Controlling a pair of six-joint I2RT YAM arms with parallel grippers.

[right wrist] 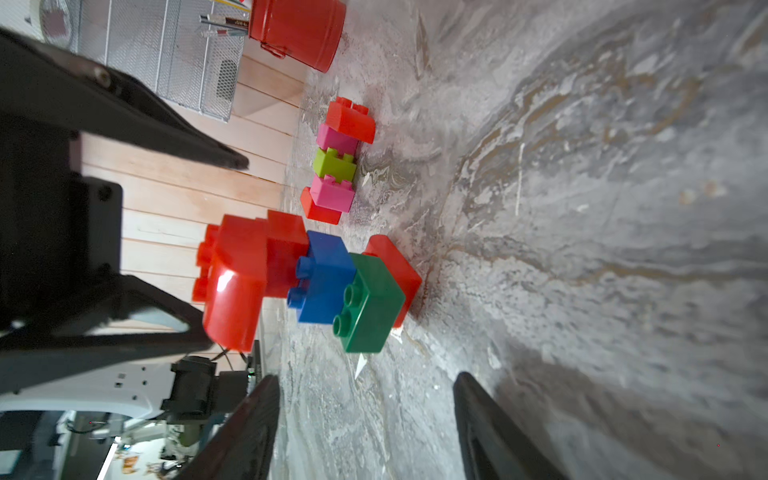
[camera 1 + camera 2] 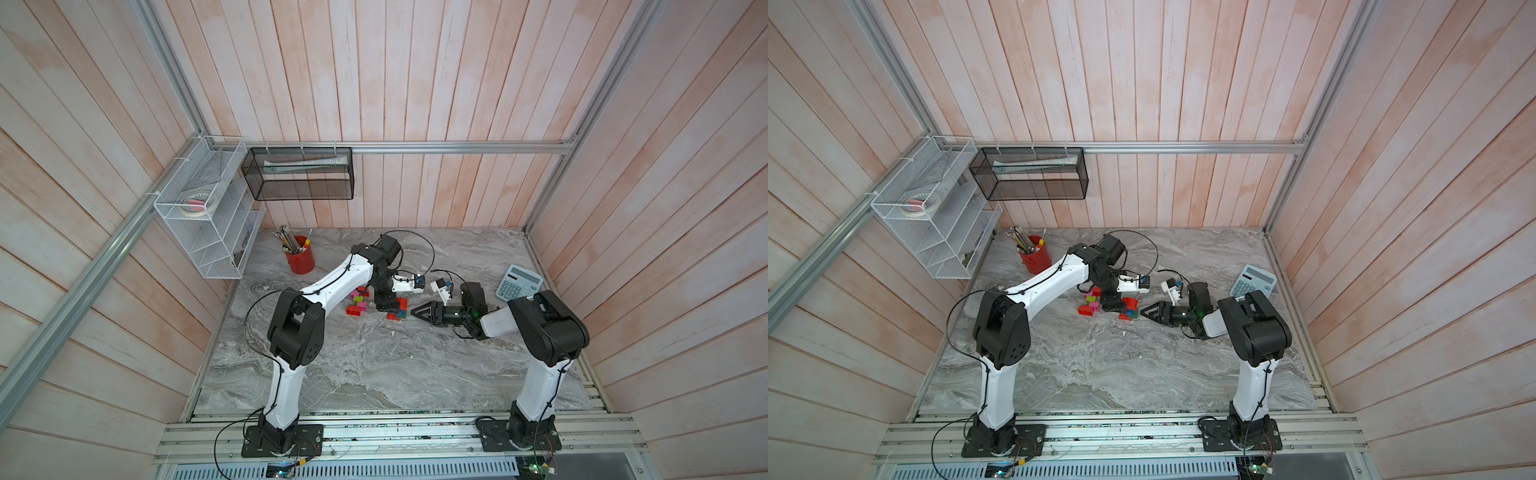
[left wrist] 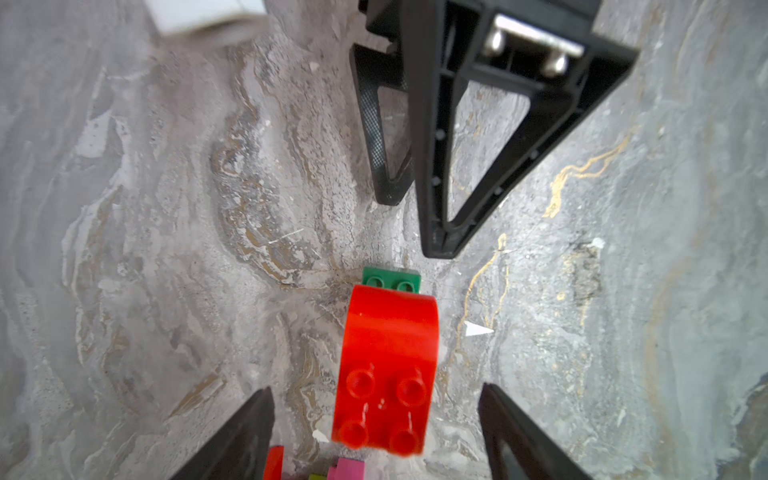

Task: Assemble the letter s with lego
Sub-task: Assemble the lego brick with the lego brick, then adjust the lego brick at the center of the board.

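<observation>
Far left, near the back wall: red pencil cup [image 2: 300, 261], full of pencils. Next, flat on the grey table [image 2: 374, 374]: short row of bricks [image 2: 360, 300], red, pink, lime green, pink, red, side by side. Just beside that row: left gripper [image 3: 377, 388], pointing down. Fingers wide apart on both sides of the top red brick [image 3: 390, 332], with gaps, not pinching it. Under that brick: clump of bricks [image 1: 328, 286], red, blue and dark green, stuck together, standing on the table. Then right gripper [image 1: 365, 377], lying low, tips near the clump. Fingers spread, holds nothing. Far right: calculator [image 2: 519, 282], well apart from the bricks.
</observation>
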